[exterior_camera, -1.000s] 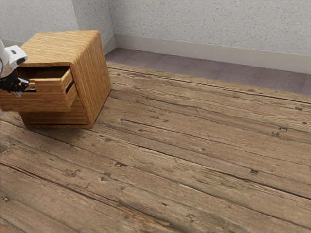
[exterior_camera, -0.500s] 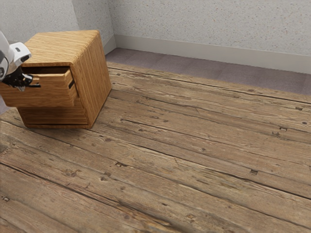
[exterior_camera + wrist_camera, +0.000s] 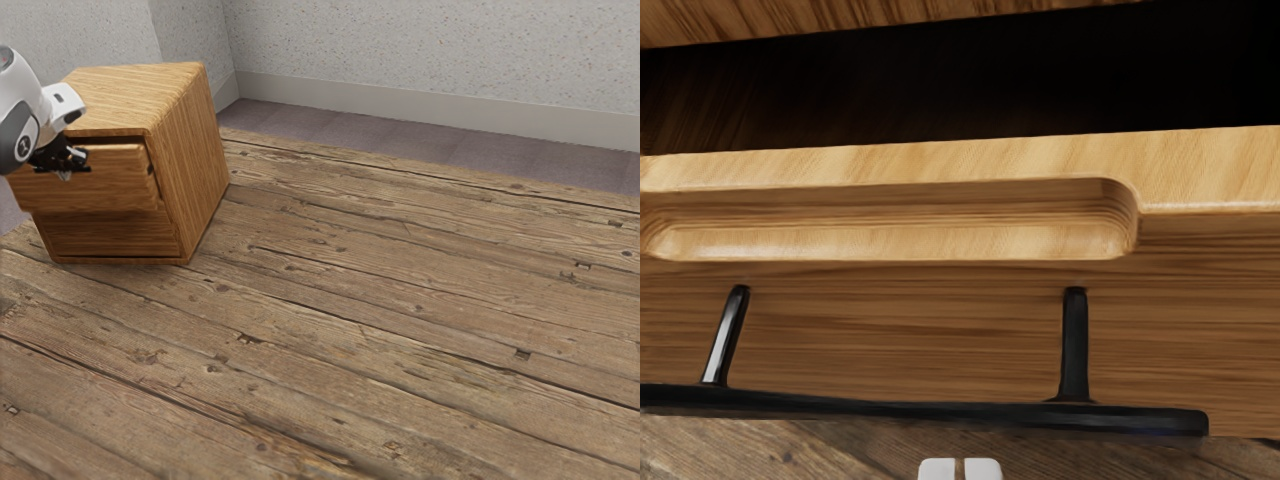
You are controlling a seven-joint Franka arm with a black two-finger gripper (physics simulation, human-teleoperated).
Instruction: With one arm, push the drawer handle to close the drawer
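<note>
In the exterior view, the wooden floor (image 3: 400, 300) covers most of the frame. The cabinet (image 3: 192, 140) stands at the upper left, and its upper drawer (image 3: 115, 188) is partly open. Near the left edge, the gripper (image 3: 66, 172) is clenched, its fingers (image 3: 937, 470) close together. The black handle (image 3: 940, 411) crosses the wrist view's lower part.

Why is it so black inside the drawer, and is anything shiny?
Wrist view: the inside of the drawer is in deep shadow, probably because the cabinet blocks the light, while its top edge is bright; a pale glint runs down one post of the black handle. Exterior view: the cabinet's lower front looks darker than its top.
</note>
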